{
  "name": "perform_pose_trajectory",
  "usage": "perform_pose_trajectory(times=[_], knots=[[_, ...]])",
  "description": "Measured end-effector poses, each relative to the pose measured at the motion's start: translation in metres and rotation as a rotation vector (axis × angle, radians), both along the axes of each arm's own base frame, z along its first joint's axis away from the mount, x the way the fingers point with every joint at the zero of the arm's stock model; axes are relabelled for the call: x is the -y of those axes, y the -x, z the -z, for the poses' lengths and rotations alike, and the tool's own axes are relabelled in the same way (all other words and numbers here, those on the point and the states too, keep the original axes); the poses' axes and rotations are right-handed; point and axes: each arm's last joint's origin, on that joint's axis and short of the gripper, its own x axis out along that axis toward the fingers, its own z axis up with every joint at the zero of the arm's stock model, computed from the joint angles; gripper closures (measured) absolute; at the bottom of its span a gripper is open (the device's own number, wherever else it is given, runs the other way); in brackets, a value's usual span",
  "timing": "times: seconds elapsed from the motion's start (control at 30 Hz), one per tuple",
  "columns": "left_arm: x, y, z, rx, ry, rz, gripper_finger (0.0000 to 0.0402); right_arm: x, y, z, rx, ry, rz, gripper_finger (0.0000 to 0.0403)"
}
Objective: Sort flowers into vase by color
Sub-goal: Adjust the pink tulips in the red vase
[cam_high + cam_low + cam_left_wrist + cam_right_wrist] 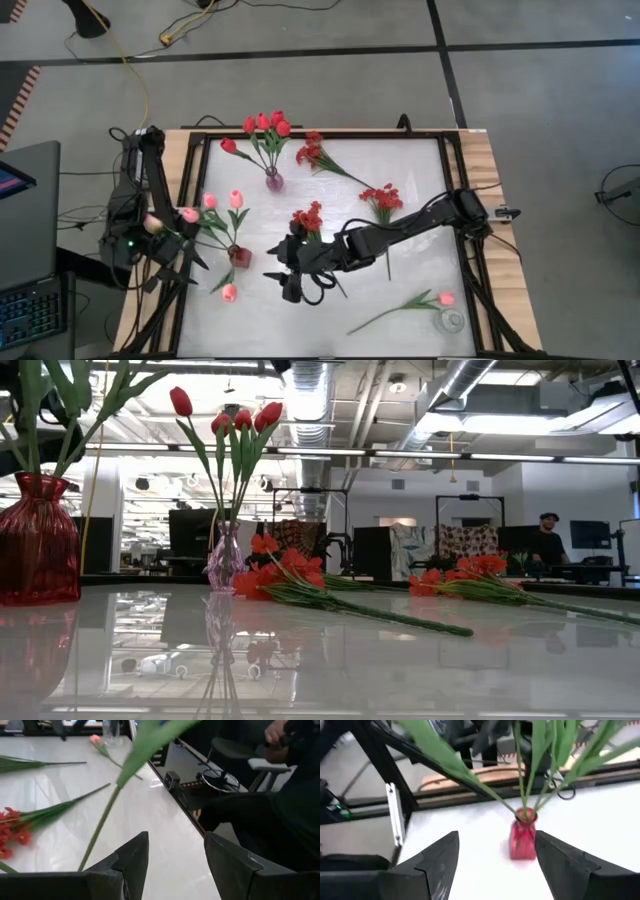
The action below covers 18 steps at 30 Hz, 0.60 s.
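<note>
I take the red vase (pixel 240 256) as my landmark on the counter (pixel 420 190). It holds five pink tulips (pixel 210 202), and one of them leans out on the near side. The left pincer (pixel 168 232) sits at the counter's left edge, near the vase, part open by the stem of a pink tulip (pixel 153 223) (the stem runs in front of its fingers (pixel 134 862) in the wrist view). The right pincer (pixel 284 268) hovers just to the vase's right, jaws wide and holding nothing, facing the vase (pixel 523 840). Beyond the red vase stands a purple vase (pixel 273 181) with red tulips (pixel 264 124). Three red blossom sprays (pixel 310 219) lie loose to the right of the vase, and one pink tulip (pixel 445 298) lies well apart beside a clear vase (pixel 451 321).
</note>
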Motion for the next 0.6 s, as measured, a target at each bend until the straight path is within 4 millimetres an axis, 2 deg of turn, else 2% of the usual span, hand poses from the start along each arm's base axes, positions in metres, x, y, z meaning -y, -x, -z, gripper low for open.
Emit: perform_pose_trajectory(times=[0.23, 0.6], knots=[[0.000, -0.005, 0.001, -0.035, -0.024, 0.067, 0.0221, -0.005, -0.012, 0.014, 0.052, 0.115, -0.060, 0.0117], [-0.001, -0.014, 0.001, -0.149, 0.044, 0.161, 0.0221, 0.003, -0.028, 0.020, 0.182, 0.079, -0.037, 0.0117]])
